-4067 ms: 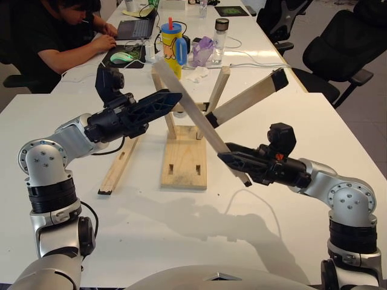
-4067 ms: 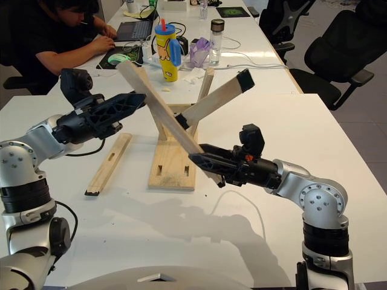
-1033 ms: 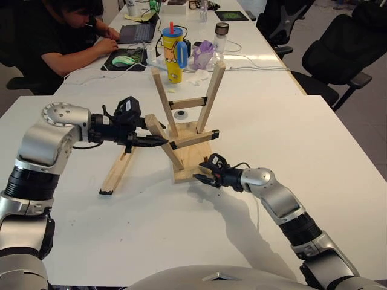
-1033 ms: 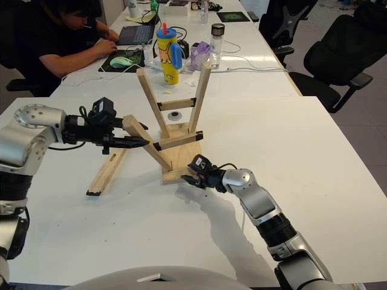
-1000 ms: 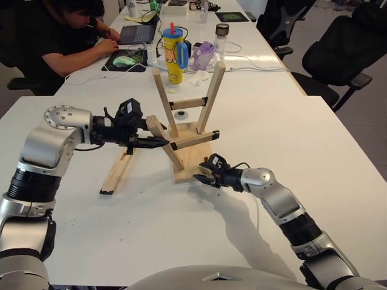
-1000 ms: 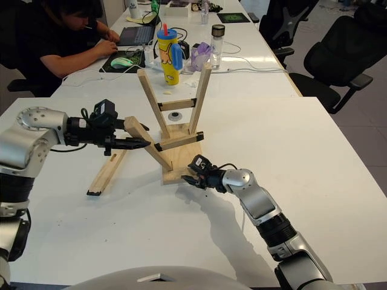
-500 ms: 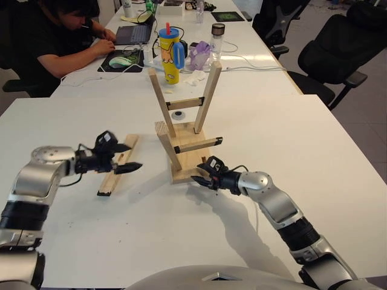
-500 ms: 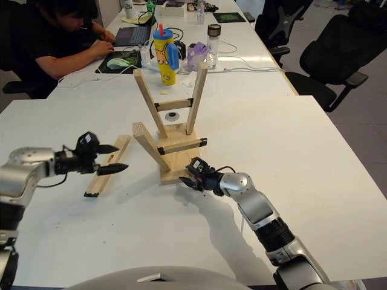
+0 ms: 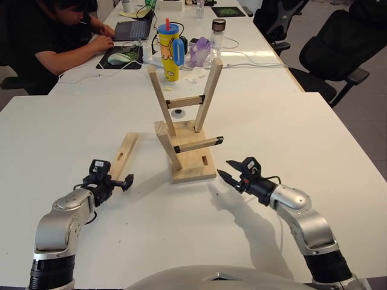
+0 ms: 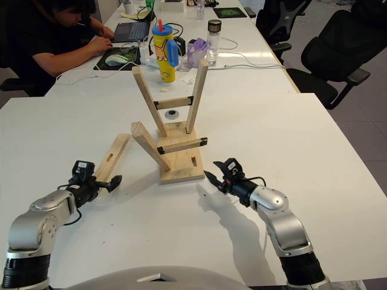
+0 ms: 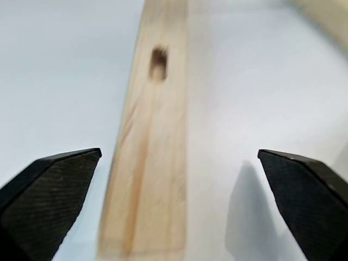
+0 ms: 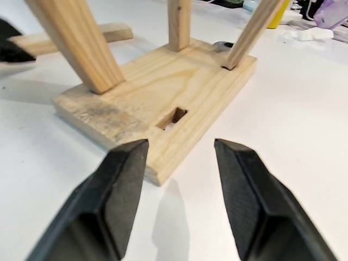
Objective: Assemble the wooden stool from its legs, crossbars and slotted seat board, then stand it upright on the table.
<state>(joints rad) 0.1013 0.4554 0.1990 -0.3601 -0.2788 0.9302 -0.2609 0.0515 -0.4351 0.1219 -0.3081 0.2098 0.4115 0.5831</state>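
White surface (image 9: 302, 121), near to far: left claw (image 9: 126, 180) spread, at the near end of the loose slotted piece (image 9: 124, 156); right claw (image 9: 224, 168) spread, just beside the seat board (image 9: 195, 170), which lies flat mid-surface, its legs (image 9: 158, 99) pointing upward, its crossbars running sideways.

A yellow cup (image 9: 172, 48), a clear bottle (image 9: 217, 35) and a laptop (image 9: 134, 29) stand behind.

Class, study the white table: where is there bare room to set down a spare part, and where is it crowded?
Bare: the table right of the seat board, to its right edge; the near strip between the left gripper and right gripper; the far-left corner beyond the loose slotted bar. Crowded: around the seat board's standing legs.
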